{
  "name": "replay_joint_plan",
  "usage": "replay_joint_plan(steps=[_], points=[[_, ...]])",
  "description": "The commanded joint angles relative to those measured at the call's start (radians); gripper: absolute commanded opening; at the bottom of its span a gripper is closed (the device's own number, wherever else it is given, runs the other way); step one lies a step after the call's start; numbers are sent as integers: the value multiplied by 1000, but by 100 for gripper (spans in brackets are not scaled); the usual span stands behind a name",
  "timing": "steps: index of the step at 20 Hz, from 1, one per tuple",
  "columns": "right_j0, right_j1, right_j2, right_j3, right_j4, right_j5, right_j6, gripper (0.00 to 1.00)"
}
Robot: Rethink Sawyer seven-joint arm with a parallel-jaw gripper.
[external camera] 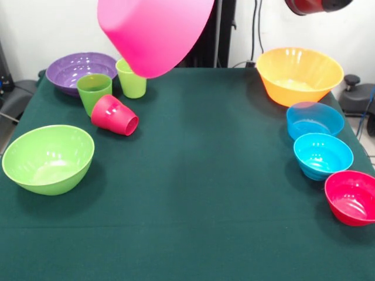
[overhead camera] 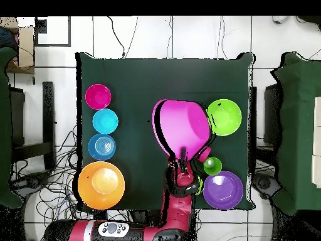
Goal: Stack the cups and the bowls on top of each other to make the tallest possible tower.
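Observation:
My gripper (overhead camera: 183, 158) is shut on the rim of the large pink bowl (external camera: 153, 32) and holds it tilted, high above the table's far side; the gripper is past the top edge of the front view. Below it stand the green cup (external camera: 94, 91) and the lime-green cup (external camera: 132, 78), both upright. The red cup (external camera: 115, 115) lies on its side beside them. The purple bowl (external camera: 82, 70) and the lime-green bowl (external camera: 48, 158) sit on the left. The orange bowl (external camera: 299, 75), blue bowl (external camera: 314, 120), turquoise bowl (external camera: 323, 155) and small red bowl (external camera: 351, 197) line the right side.
The green cloth table (external camera: 205, 175) has open room in its middle and front. Part of the robot's red arm (external camera: 310, 6) shows at the top right. In the overhead view, chairs and cables lie around the table (overhead camera: 135, 75).

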Motion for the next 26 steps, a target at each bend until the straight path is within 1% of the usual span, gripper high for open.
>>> replay_joint_plan(steps=[1,4,8,17,21,23,26], points=[[1,38,143,-193,72,-83,-361,0],[-9,33,151,-207,90,-112,-374,0],[-51,21,142,-237,98,-156,-356,0],[-95,3,134,-243,78,-219,-344,0],[-135,4,104,-239,44,-248,-276,0],[-148,4,108,-250,62,-274,-271,0],[-164,6,100,-259,64,-299,-270,0]])
